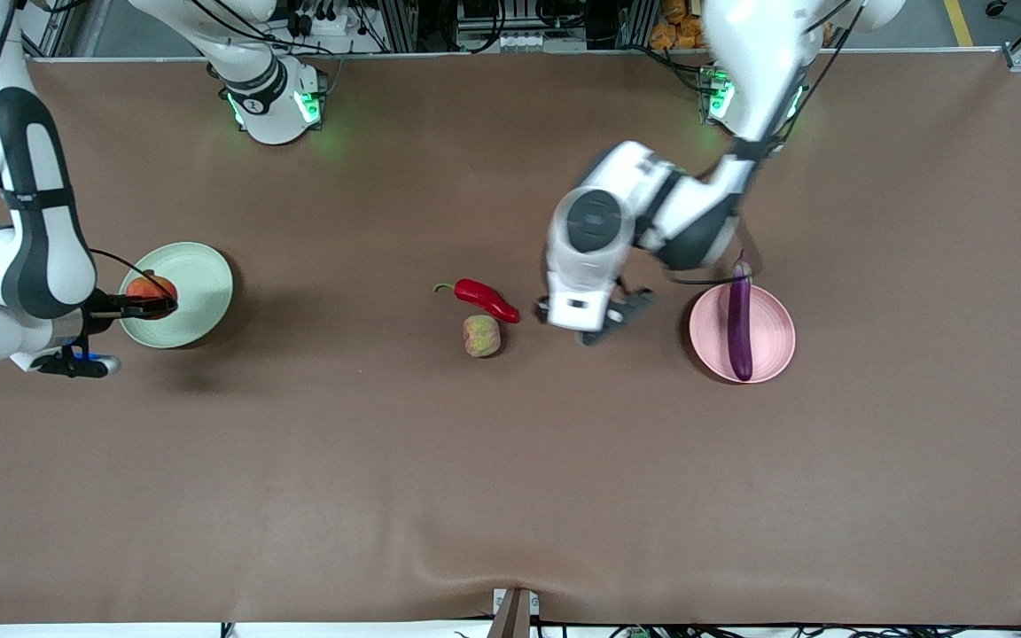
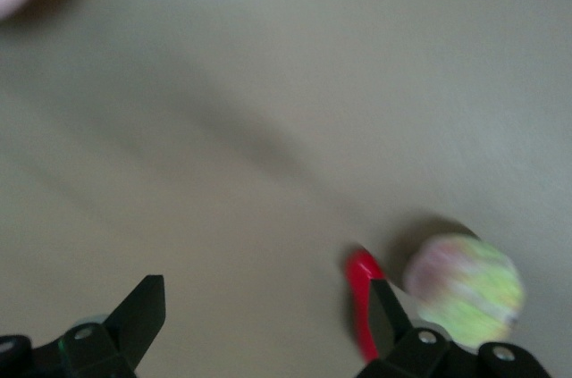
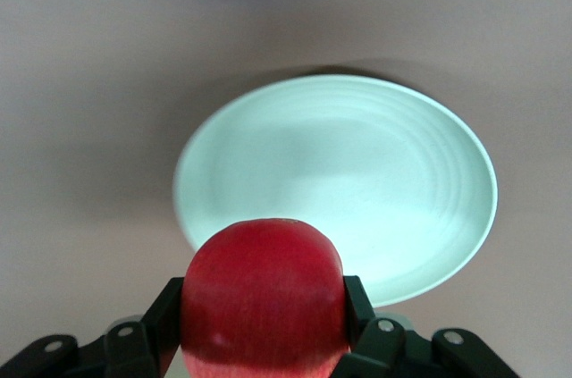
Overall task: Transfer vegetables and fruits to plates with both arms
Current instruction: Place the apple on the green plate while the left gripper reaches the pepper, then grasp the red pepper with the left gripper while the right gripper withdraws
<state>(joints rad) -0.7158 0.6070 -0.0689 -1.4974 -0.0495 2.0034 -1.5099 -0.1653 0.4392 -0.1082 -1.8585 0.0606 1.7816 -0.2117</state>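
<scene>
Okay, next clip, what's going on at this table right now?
Two arms are sorting produce onto plates. The right hand is shut on a round red fruit, holding it over the pale green plate. The eggplant already lies on the pink plate. The left hand, open and empty, is over the table between that plate and the red chili pepper and yellowish-pink fruit, which lie mid-table.

Between the right gripper's (image 3: 264, 324) black fingers a glossy red fruit (image 3: 264, 305) is showing over a pale green plate (image 3: 357, 172). Near the left gripper (image 2: 265, 317), a red chili (image 1: 486, 299) and mottled yellowish-pink fruit (image 1: 481, 336) are lying on brown table (image 1: 510, 487); a purple eggplant (image 1: 739, 323) is crossing a pink plate (image 1: 772, 332).
</scene>
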